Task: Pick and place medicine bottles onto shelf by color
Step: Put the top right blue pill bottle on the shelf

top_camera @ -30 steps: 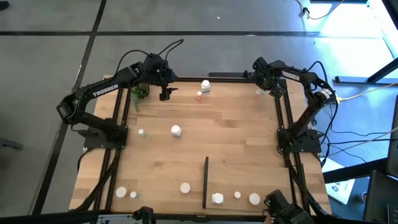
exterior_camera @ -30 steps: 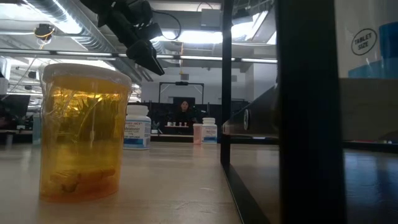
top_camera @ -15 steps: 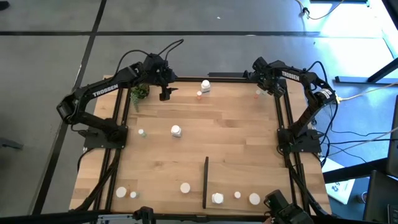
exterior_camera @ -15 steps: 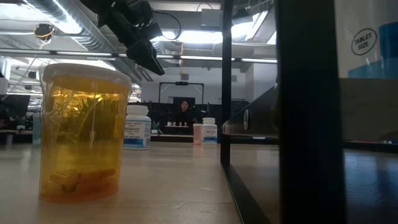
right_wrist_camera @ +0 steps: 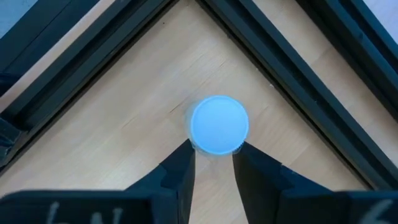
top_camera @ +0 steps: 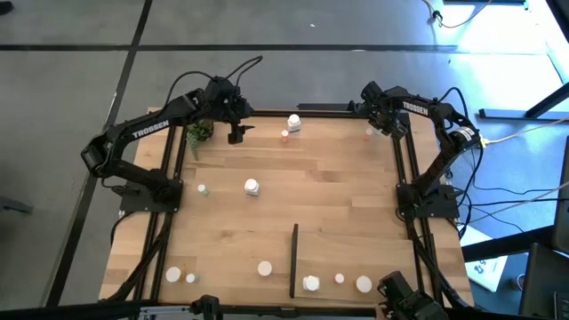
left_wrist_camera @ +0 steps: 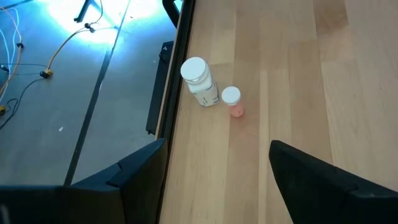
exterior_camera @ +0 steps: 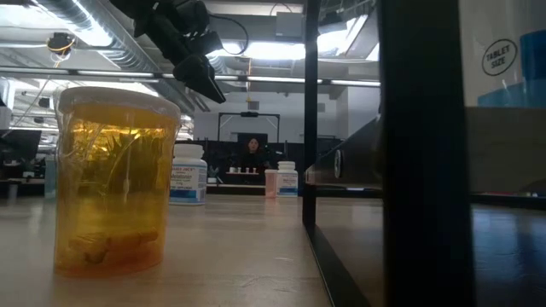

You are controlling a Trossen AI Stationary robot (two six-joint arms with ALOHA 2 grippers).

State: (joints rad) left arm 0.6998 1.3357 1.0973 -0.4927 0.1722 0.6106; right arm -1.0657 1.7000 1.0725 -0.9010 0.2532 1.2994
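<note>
Table [top_camera: 338,191] holds eleven medicine bottles [top_camera: 252,187].

We see the left arm reaching from its base at the left rail toward the far left corner of the wooden tabletop [top_camera: 338,178]; its elbow folds outward beyond the rail, and its wrist points down over the far edge; the left gripper [top_camera: 236,135] hangs above the tabletop with its fingers [left_wrist_camera: 323,180] spread wide apart, holding nothing. The right arm rises from its base at the right rail and bends back toward the far right corner of the tabletop; the right gripper [top_camera: 380,127] sits low there, its fingers [right_wrist_camera: 180,171] a narrow gap apart, tips beside a small white-capped bottle [right_wrist_camera: 219,124].
</note>
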